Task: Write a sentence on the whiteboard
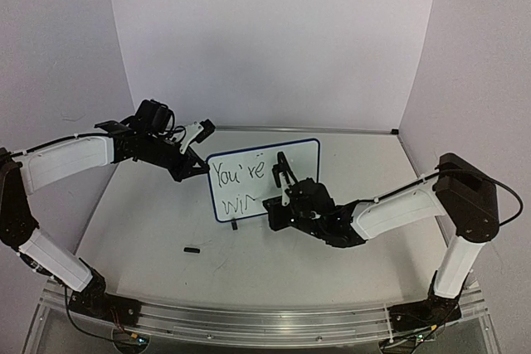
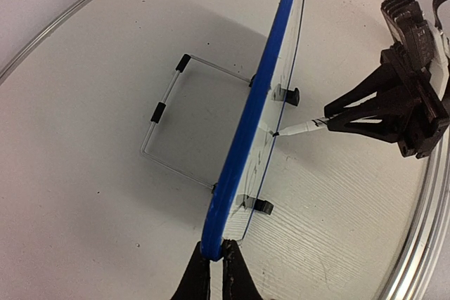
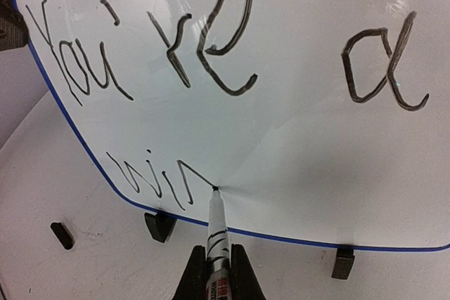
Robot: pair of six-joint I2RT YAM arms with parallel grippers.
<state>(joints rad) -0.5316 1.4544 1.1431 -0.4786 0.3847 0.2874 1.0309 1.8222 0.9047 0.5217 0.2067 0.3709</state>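
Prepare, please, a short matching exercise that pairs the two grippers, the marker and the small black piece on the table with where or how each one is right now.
Things:
1. left gripper
2. right gripper
3. marker
4. small black piece

Places or states:
A. tip touching the face of the whiteboard
B. lying loose on the table, in front of the board
C. shut on the whiteboard's blue edge
D. shut on the marker's barrel

Pairs: 1-C, 2-D, 3-A, 4-B

Marker pen, small black piece on table
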